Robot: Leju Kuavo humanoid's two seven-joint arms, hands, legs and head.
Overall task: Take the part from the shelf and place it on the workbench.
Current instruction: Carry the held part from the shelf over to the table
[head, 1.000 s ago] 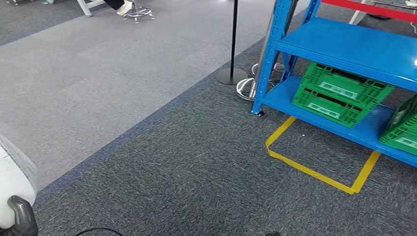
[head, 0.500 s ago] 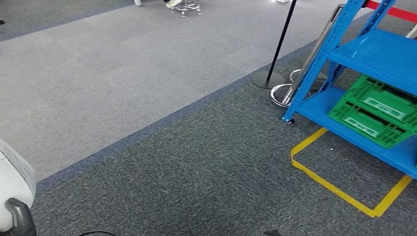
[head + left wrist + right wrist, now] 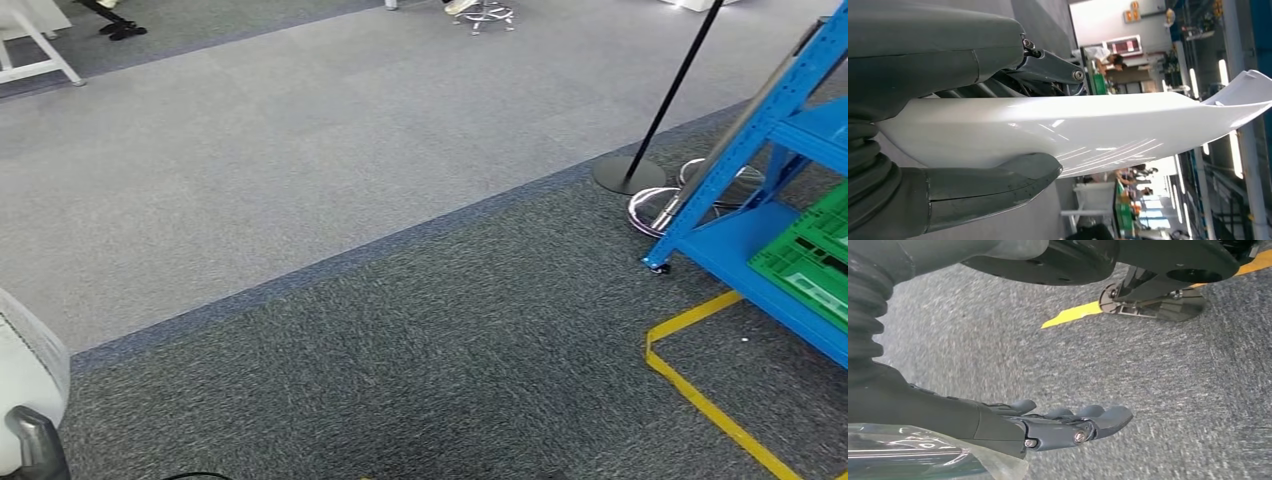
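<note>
One white part (image 3: 1098, 130) here, clamped in the one left hand (image 3: 948, 150), and one right hand (image 3: 1048, 425) hanging above the carpet with its fingers out straight and nothing in it. Over by the edge, one blue shelf (image 3: 790, 130) with two stacked green crates (image 3: 805, 270) in sight on its lowest level, plus one black stanchion post (image 3: 672, 95) on its round base. On the floor, one yellow tape outline (image 3: 700, 395), and far back, one white frame leg (image 3: 35, 45).
</note>
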